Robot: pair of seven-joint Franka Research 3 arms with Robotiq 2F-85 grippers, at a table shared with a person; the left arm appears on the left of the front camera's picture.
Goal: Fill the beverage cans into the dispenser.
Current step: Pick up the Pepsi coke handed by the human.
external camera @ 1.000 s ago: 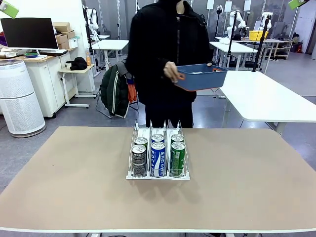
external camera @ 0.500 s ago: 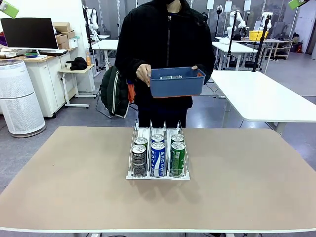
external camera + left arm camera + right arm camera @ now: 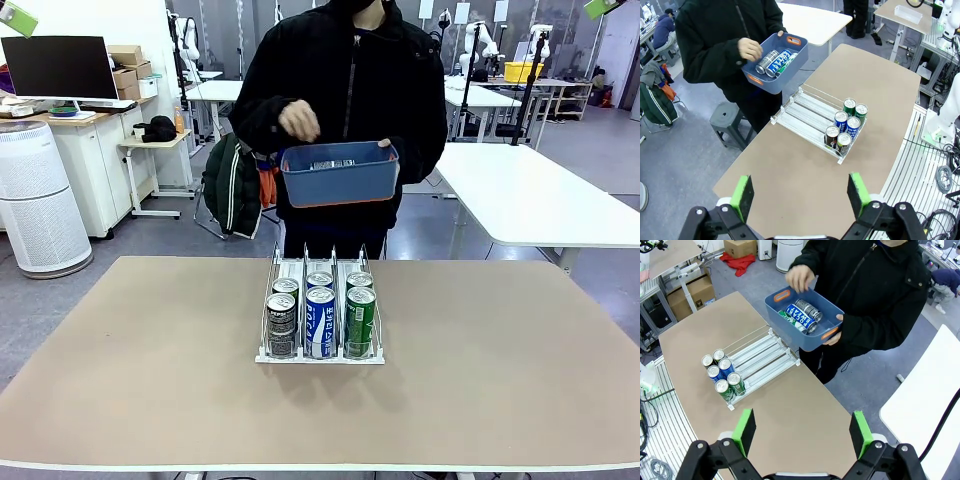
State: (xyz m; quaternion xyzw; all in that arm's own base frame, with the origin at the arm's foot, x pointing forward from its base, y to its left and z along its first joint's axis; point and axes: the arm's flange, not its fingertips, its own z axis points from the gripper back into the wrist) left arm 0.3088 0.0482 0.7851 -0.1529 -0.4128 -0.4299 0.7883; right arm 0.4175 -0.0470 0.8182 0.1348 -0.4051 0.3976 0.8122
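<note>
The white wire dispenser (image 3: pixel 320 357) stands mid-table with a black can (image 3: pixel 282 322), a blue-and-white can (image 3: pixel 320 318) and a green can (image 3: pixel 360 318) at its near end, one more can behind each. At the far edge a person holds a blue tub (image 3: pixel 340 175) with more beverage cans (image 3: pixel 804 312) lying inside, the free hand (image 3: pixel 298 120) raised over it. My left gripper (image 3: pixel 800 195) hangs open high above the table, the dispenser (image 3: pixel 805 112) and tub (image 3: pixel 765 80) below it. My right gripper (image 3: pixel 803 432) is open too, high up and off to the side of the dispenser (image 3: pixel 762 357).
The tan table (image 3: pixel 150 390) has bare room on both sides of the rack. A grey stool (image 3: pixel 727 117) stands beside the person. Behind are a white table (image 3: pixel 540 195), a white air purifier (image 3: pixel 35 200) and a jacket on a chair (image 3: pixel 232 185).
The person turned to face the table and brought the tub from the right to in front of the body. One hand let go of the tub and rose above it.
</note>
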